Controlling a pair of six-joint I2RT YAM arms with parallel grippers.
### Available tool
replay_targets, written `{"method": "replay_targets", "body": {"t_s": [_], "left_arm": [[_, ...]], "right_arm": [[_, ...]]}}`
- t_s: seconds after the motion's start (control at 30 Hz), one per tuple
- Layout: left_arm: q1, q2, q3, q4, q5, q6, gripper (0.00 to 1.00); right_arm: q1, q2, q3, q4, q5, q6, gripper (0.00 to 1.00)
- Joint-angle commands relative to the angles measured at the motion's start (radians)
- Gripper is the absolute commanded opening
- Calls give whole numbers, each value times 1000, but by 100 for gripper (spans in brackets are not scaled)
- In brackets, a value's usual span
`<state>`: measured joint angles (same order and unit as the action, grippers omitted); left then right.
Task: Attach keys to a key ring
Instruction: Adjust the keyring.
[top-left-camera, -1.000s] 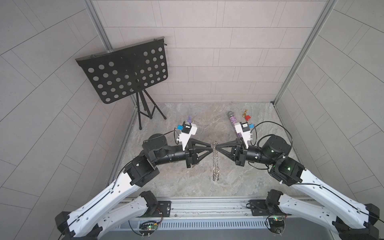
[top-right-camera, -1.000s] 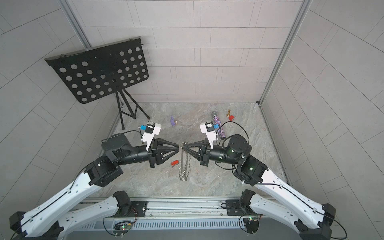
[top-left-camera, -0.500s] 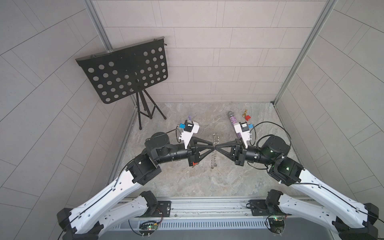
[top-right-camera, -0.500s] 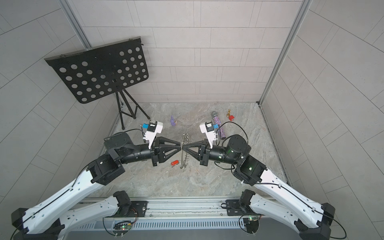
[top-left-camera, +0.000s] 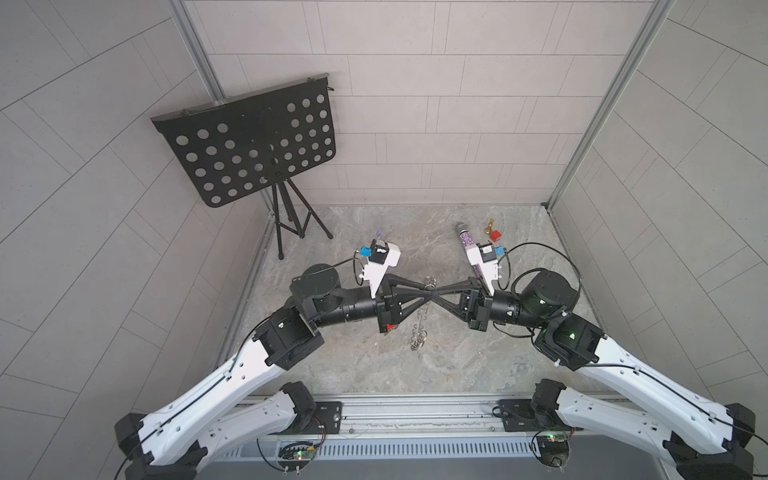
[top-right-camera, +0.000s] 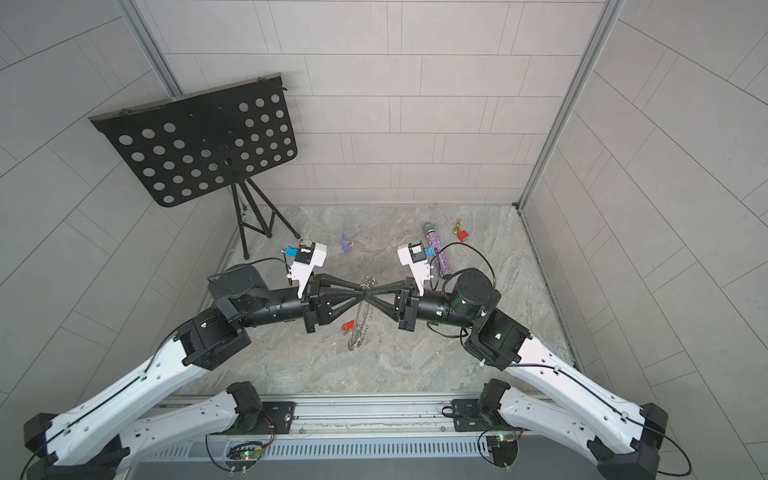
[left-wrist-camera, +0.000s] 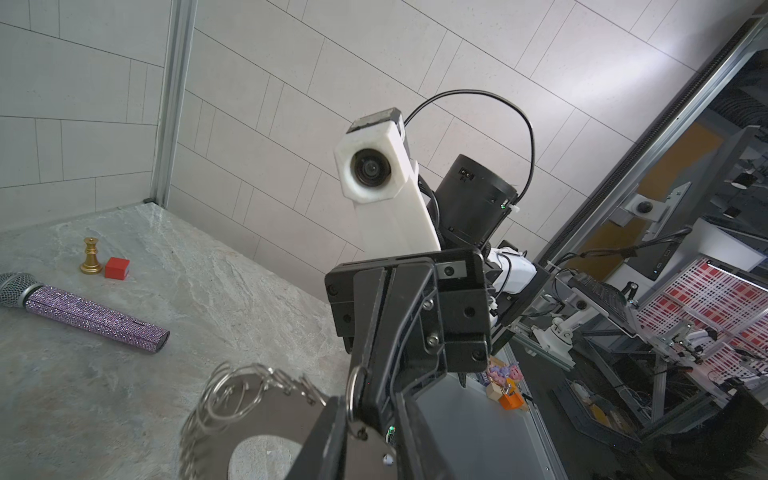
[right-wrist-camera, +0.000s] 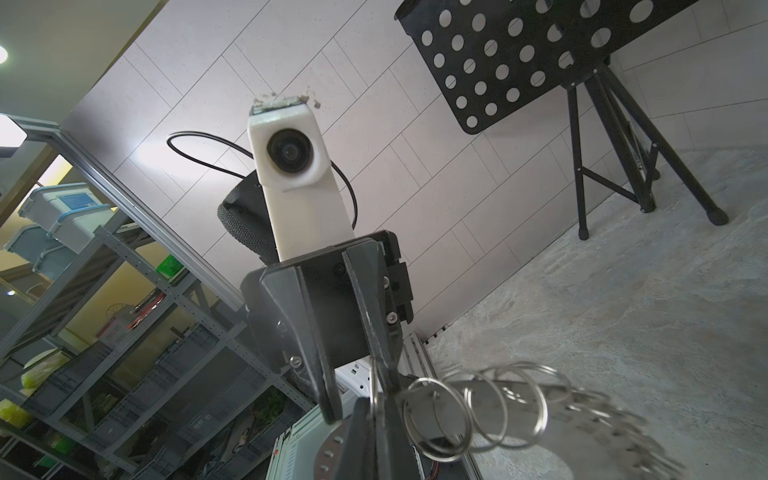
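- The key ring (top-right-camera: 361, 320) is held on edge at mid-bench (top-right-camera: 415, 365), between the left hand (top-right-camera: 360, 292) and the right hand (top-right-camera: 372, 293).
- The key (top-right-camera: 348, 326) is found on the bench, just left of the ring.
- A music stand (top-right-camera: 199, 141) is placed rear left.
- A microphone (top-right-camera: 438, 253), chess piece (top-right-camera: 457, 225) and cube (top-right-camera: 463, 236) are grouped rear right.

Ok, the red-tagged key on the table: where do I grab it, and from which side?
Take the red-tagged key by its red tag, coming down from above, closing across the tag's short width. It seems to lie flat on the table, and the tag is its bulkiest part; its metal end barely shows.
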<state>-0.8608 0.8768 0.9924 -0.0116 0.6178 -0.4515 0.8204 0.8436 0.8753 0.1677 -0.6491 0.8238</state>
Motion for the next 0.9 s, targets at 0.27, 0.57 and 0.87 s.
{"method": "replay_targets", "body": {"t_s": [0.27,0.57,0.87], "left_arm": [[-9,-17,26,35,13,5,6],[-10,-17,28,16,22,7,0],[-11,-34,139,-288,21,140,0]], "right_arm": [[10,-6,-2,62,-28,15,0],[13,-20,1,37,-25,-3,21],[13,-161,34,-271,100,-193,71]]}}
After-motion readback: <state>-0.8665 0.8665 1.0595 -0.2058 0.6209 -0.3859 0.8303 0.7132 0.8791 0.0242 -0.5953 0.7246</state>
